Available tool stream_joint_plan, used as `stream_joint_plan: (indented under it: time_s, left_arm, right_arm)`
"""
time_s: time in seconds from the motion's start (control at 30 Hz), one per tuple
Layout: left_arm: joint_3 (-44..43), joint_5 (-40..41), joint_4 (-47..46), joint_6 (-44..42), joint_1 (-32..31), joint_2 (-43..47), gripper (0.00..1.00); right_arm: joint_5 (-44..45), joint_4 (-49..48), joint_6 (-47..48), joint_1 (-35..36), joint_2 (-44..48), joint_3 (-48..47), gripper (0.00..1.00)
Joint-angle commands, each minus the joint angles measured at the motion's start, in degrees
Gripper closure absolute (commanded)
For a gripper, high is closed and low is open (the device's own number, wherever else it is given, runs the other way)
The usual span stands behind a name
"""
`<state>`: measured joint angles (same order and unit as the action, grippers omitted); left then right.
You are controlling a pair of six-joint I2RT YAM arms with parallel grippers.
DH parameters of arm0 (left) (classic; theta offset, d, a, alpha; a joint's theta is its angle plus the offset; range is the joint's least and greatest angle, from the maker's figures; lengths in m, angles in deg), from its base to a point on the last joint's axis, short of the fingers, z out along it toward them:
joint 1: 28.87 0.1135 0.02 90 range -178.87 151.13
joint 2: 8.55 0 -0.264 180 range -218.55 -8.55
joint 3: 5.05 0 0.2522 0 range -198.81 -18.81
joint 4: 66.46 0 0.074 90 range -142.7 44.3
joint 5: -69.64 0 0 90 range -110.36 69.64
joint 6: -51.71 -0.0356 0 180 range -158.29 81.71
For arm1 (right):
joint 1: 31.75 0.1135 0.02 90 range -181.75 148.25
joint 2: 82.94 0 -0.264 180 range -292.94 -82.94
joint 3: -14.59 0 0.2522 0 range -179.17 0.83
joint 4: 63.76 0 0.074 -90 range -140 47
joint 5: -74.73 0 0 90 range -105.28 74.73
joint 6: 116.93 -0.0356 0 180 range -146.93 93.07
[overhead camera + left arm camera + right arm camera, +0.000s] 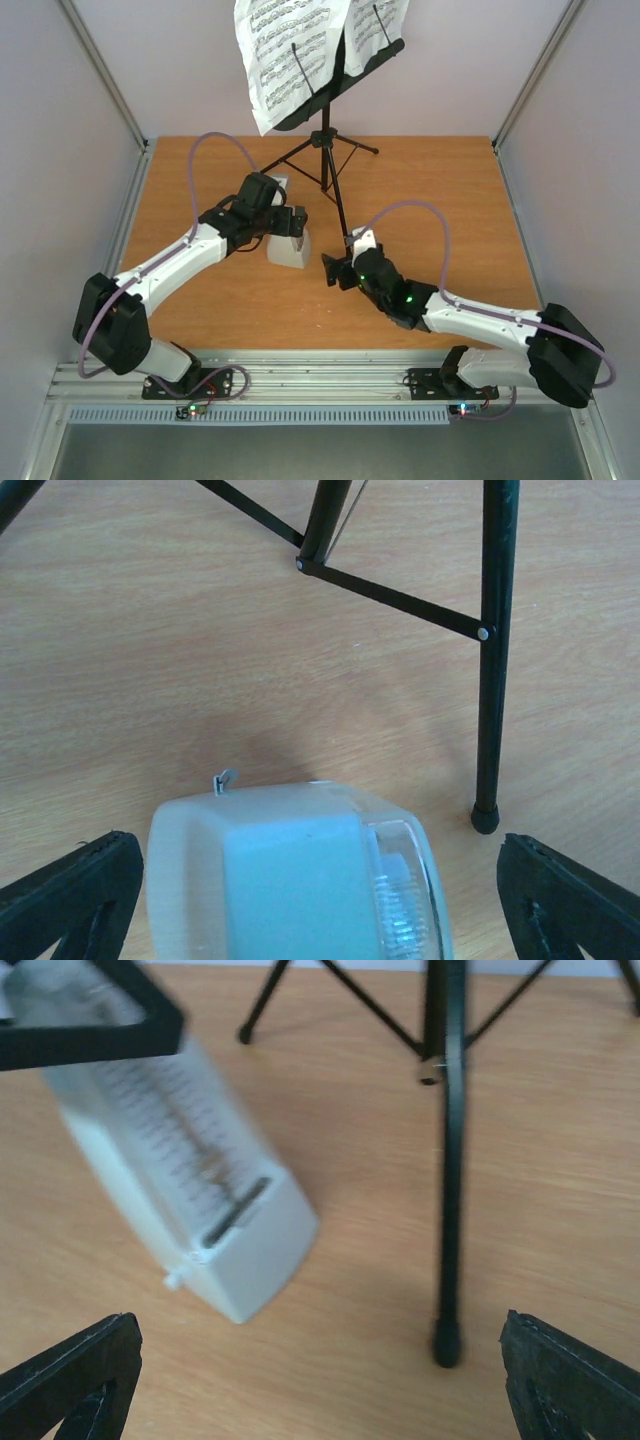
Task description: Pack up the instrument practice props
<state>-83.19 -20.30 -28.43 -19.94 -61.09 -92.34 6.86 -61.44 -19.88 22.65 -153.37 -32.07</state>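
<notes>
The left gripper [320, 885] is spread wide around the pale grey metronome [288, 252], which stands on the table [450, 200] between the fingers and is not gripped. To its right, the right gripper [320, 1365] is held wide open and empty beside a leg of the black music stand [325, 150]. Sheet-music pages [290, 60] are carried on its desk at the back.

— How's the light on you?
— Bright and even; only faint, soft shadows on my tabletop [150, 630] beside a leg of the music stand [497, 630].
— Sharp?
— Overhead, yes. My right wrist view smears the metronome [190, 1190], but my fingers [570, 1380] look sharp.
</notes>
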Motion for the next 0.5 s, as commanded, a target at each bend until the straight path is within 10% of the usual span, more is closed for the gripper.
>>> stream_joint_plan:
  time_s: [0.0,0.47]
  left_arm:
    - [0.1,-0.6,1.1,-1.7,-0.1,-0.1,0.05]
    - [-0.7,1.3,1.6,-2.2,-0.8,-3.4,0.36]
  right_arm:
    - [5.0,15.8,0.2,-3.6,5.1,-2.2,0.01]
    - [6.9,25.6,-1.6,-10.7,15.9,-2.5,0.01]
